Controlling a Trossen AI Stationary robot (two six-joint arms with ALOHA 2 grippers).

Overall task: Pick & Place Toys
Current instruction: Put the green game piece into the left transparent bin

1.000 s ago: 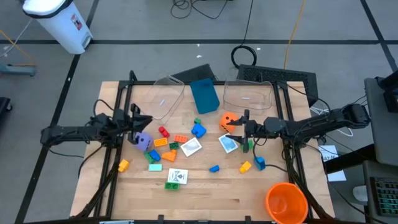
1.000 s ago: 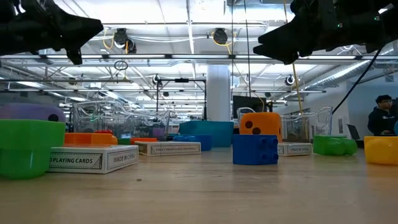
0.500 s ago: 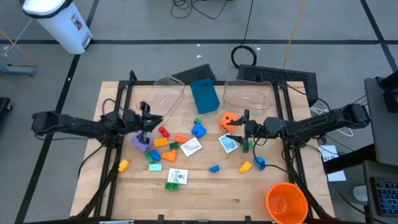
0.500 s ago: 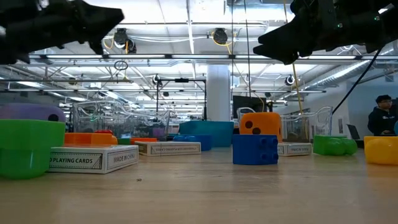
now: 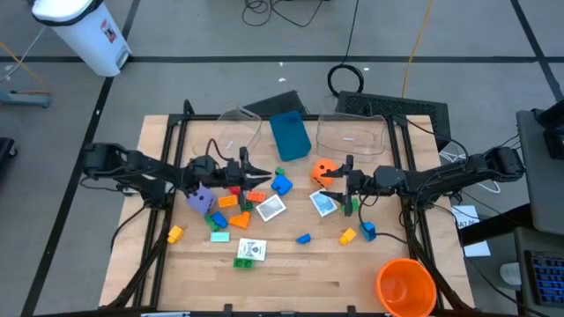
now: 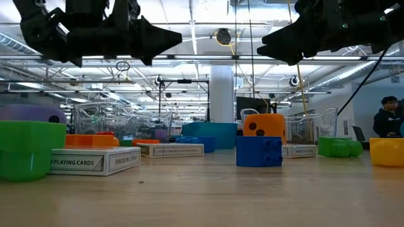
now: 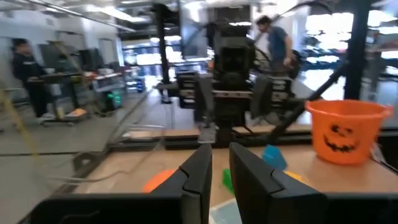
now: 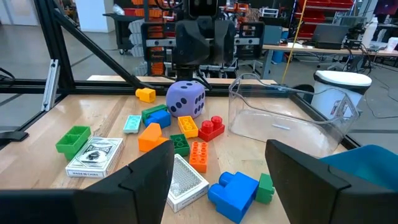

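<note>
The toys lie scattered on the wooden table (image 5: 291, 282): a purple die (image 5: 203, 200), an orange die (image 5: 322, 167), white cards (image 5: 270, 208) and several coloured bricks such as the blue brick (image 5: 281, 184). My left gripper (image 5: 266, 173) is slightly open and hovers level above the red brick (image 5: 233, 187) and orange brick (image 5: 256, 196), pointing toward the table's right edge. My right gripper (image 5: 328, 183) faces it from the right, open, holding nothing, above a card (image 5: 323, 202) beside the orange die. In the low view both grippers, left (image 6: 177, 38) and right (image 6: 268, 43), hang high above the toys.
Two clear tubs (image 5: 233, 132) (image 5: 351, 132) and a blue box (image 5: 290, 134) stand at the table's far side. An orange cup (image 5: 405, 286) sits at the near right corner. The near middle of the table is bare wood. People stand in the room beyond.
My left gripper has travelled level from the table's left side toward the middle, past the purple die, and now hangs over the red and orange bricks, still slightly open. My right gripper and the toys have kept still.
</note>
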